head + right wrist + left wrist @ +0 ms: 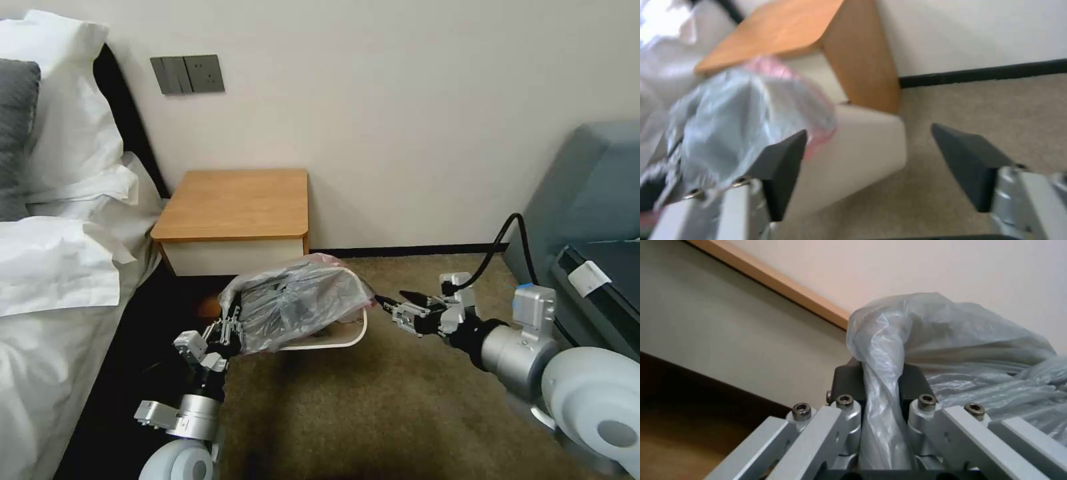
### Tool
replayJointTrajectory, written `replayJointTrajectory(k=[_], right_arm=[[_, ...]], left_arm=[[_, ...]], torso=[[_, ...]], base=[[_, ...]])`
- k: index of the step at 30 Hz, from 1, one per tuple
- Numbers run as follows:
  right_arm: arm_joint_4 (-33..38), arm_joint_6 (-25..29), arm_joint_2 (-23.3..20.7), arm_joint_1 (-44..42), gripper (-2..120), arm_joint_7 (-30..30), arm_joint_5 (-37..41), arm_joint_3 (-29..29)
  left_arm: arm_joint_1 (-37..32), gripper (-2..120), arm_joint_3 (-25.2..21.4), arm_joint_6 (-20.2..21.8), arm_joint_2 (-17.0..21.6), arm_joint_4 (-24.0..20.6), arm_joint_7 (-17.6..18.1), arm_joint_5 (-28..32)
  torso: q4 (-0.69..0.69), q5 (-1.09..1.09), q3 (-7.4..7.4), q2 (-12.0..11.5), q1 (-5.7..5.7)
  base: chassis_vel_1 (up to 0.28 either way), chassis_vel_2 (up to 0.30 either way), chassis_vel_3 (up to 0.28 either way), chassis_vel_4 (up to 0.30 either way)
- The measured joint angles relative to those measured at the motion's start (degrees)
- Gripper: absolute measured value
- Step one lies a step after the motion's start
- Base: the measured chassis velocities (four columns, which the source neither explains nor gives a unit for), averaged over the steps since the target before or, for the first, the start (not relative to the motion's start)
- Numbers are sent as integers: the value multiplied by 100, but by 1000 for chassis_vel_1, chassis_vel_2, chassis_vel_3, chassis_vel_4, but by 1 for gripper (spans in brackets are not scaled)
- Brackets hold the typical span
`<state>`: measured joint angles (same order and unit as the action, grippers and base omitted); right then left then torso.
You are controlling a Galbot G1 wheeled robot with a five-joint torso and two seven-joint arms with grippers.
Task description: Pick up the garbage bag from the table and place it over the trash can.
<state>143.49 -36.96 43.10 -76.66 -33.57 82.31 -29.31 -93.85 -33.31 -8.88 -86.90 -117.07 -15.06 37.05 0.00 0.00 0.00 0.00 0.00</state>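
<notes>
Left end effector [230,325] pinches the bag [300,300] at eight o'clock, draped over the can [353,335]; right end effector [392,305], spread at three, may snag it, pulling it loose.

1. One garbage bag [300,300] – grey, crinkled.
2. One trash can [337,339].
3. One table [237,203] – a wooden-topped nightstand.
4. Two grippers: left gripper [230,321], right gripper [393,301].
5. Two pillows [63,100].

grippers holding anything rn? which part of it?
Left gripper is shut on the garbage bag, pinching a bunched fold at its left end. Right gripper is open and holds nothing, beside the trash can.
</notes>
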Motion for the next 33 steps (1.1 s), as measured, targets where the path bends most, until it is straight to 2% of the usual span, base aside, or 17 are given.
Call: replayJointTrajectory(k=[1, 4, 5, 7, 9, 10, 13, 18, 26, 33], right_arm=[[0, 0, 0, 0, 77, 0, 0, 0], [4, 467, 169, -38, 90, -696, 646, -83], [4, 467, 169, -38, 90, -696, 646, -83], [3, 769, 330, -47, 98, -1032, 1474, -125], [2, 934, 474, -32, 100, -1064, 2011, -119], [2, 934, 474, -32, 100, -1064, 2011, -119], [-6, 1295, 769, 178, 100, -1255, 2898, 116], [-14, 1406, 1206, 215, 100, -1299, 3517, 374], [-21, 1508, 1715, 263, 100, -1362, 3484, 852], [-24, 1569, 1976, 364, 100, -1382, 2922, 1368]], left_arm=[[0, 9, 0, 0, 0, 0, 0, 0], [-13, 9, 10, -28, -17, -41, 185, -121], [-13, 9, 10, -28, -17, -41, 185, -121], [-33, 9, 20, -56, -24, -78, 275, -221], [-45, 9, 37, -98, -24, -111, 344, -332], [-45, 9, 37, -98, -24, -111, 344, -332], [-33, 9, 79, -228, -20, -142, 498, -661], [-30, 9, 121, -339, -27, -179, 589, -968], [-46, 9, 177, -354, -59, -262, 625, -1138], [-86, 9, 197, -355, -59, -382, 627, -1249]], torso=[[0, 0, 0, 0, 0], [0, 0, 0, 0, 0], [0, 0, 0, 0, 0], [0, 0, 0, 0, 0], [0, 1, 0, 0, 0], [0, 1, 0, 0, 0], [1, 0, 0, 0, 0], [0, -1, 0, 0, 0], [1, 0, 0, 0, 0], [1, 0, 0, 0, 0]], base=[[0, 0, 0, 0], [0, 0, 0, 0], [0, 0, 0, 0], [0, 0, 0, 0], [0, 0, 0, 0], [0, 0, 0, 0], [0, 0, 0, 0], [0, 0, 0, 0], [0, 0, 0, 0], [0, 0, 0, 0]])
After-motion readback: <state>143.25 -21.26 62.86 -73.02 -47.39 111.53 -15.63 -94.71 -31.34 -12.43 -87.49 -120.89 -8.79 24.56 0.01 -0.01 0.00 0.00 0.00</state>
